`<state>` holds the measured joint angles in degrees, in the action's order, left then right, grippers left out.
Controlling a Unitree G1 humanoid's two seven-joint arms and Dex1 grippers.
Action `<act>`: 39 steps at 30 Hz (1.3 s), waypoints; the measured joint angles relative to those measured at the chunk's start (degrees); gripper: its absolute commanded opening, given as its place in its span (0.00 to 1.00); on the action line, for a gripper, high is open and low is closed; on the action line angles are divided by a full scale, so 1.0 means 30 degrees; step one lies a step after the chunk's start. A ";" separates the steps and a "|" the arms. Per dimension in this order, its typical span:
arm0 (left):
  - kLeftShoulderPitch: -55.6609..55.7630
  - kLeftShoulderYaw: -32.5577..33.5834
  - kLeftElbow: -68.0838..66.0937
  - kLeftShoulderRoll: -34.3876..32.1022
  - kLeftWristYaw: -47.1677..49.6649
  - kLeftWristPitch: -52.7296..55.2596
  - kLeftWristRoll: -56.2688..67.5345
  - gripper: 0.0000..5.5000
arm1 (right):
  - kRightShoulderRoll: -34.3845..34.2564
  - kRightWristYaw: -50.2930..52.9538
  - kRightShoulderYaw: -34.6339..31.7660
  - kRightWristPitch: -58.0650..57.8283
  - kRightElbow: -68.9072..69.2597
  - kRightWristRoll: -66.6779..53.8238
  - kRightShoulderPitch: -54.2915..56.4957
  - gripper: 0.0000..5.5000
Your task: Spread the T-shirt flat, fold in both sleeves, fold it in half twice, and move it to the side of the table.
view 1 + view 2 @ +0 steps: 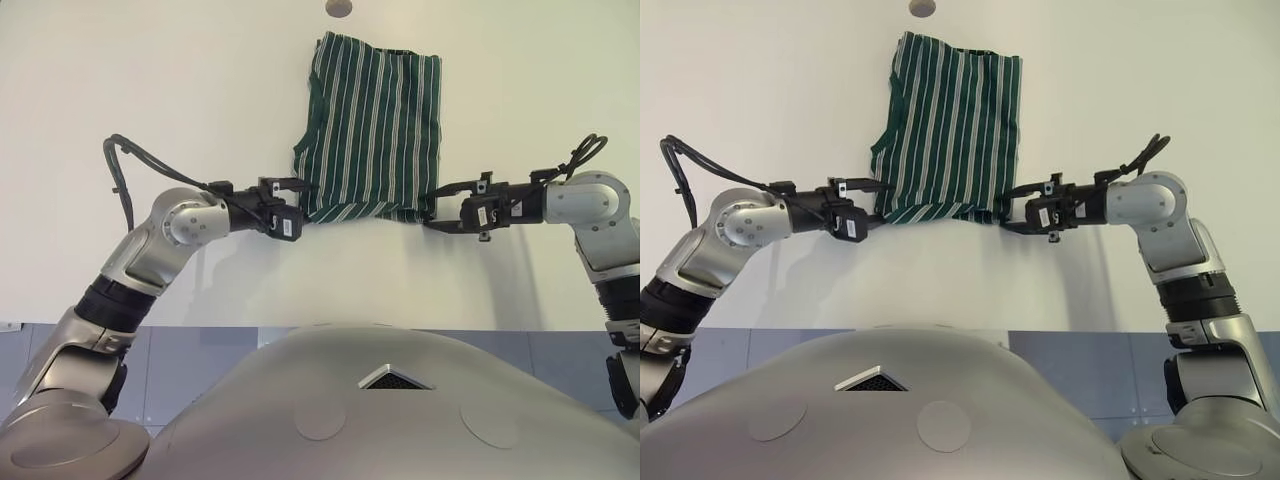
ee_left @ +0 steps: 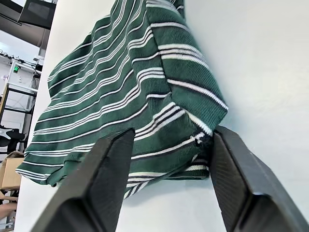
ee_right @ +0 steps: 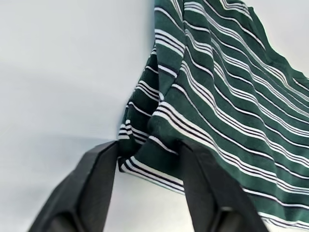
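A green T-shirt with white stripes (image 1: 372,120) lies folded into a narrow upright rectangle on the white table (image 1: 150,80), at the middle far side. My left gripper (image 1: 305,205) is at the shirt's near left corner, open, with its fingers on either side of the bunched corner (image 2: 188,130). At the near right corner my right gripper (image 1: 432,208) is open too, and the layered hem (image 3: 145,125) sits between its fingers. The fabric touches the fingers' inner faces on both sides. The shirt's near edge is slightly rumpled.
A small grey round disc (image 1: 339,8) sits in the table at the far edge, just beyond the shirt. Wide bare tabletop lies to the left and right of the shirt. The table's near edge (image 1: 200,326) runs below my arms.
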<state>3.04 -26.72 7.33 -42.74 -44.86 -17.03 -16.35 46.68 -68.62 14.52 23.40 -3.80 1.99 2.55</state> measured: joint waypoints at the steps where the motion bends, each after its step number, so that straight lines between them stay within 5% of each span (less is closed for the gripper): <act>1: 0.0188 -0.0057 -0.0308 0.0027 0.0000 -0.0128 -0.0013 0.33 | -0.0014 0.0067 0.0124 -0.0080 -0.0004 0.0007 0.0058 0.28; 10: 0.0753 -0.0595 -0.1753 0.0110 -0.0532 -0.0818 0.0273 0.01 | -0.0229 0.0475 0.0997 -0.1209 0.0024 0.0118 0.0585 0.02; 16: 0.0014 -0.0284 -0.1487 -0.0294 -0.1989 0.0349 0.3136 0.01 | -0.0092 -0.1458 0.1164 -0.2897 0.1056 -0.2620 0.0499 0.01; 22: -0.5773 0.2703 0.7661 -0.5655 -0.6231 0.8932 1.2489 0.01 | 0.4474 -0.6593 -0.0415 -1.3343 0.6610 -1.1890 -0.0819 0.01; 26: -0.4485 0.5335 0.9902 -0.7281 -0.7036 1.3249 1.7093 0.01 | 0.4994 -0.7383 -0.1222 -1.8856 0.6424 -1.5538 0.2636 0.01; 33: 0.6110 0.2335 -0.1264 -0.0552 -0.6825 1.2919 1.2804 0.01 | 0.0186 -0.6837 0.0270 -1.8914 -0.5847 -1.1240 1.0104 0.01; 38: 0.8479 0.1663 -0.8642 0.2676 -0.6460 1.0375 1.0408 0.01 | -0.2478 -0.6140 0.0737 -1.5871 -1.1858 -0.8088 1.1279 0.04; 39: 0.8599 0.1645 -0.9475 0.3106 -0.6450 1.0019 1.0017 0.08 | -0.2956 -0.5609 0.0656 -1.5321 -1.2689 -0.7593 1.1365 0.09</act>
<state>28.83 -21.79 -21.09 -33.43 -64.21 13.03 13.71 37.82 -85.45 16.48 -22.56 -41.86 -20.79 36.65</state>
